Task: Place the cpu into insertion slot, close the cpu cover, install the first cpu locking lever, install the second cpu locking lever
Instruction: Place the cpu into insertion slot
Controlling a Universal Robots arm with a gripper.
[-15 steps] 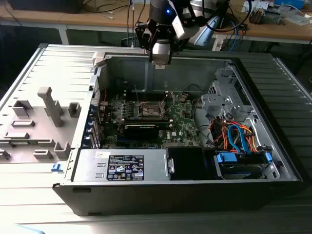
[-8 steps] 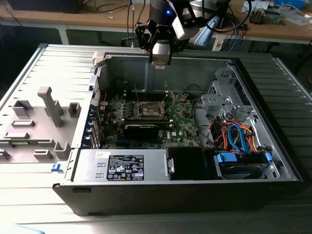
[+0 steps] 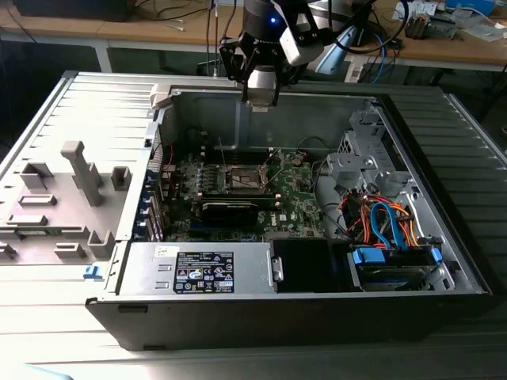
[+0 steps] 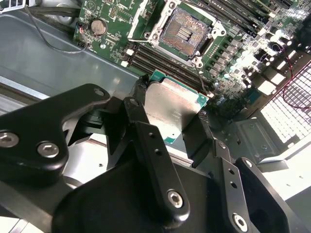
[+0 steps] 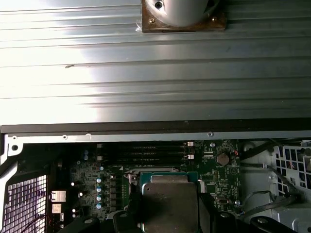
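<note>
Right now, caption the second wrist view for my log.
The gripper holds the cpu clear of the green board, whose insertion slot lies bare.

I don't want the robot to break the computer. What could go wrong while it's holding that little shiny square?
The gripper pinches the cpu only by its edges, above the green board, so it might slip and drop. The insertion slot lies open with its contacts bare; if the cpu comes down tilted or off-centre, it could bend them.
</note>
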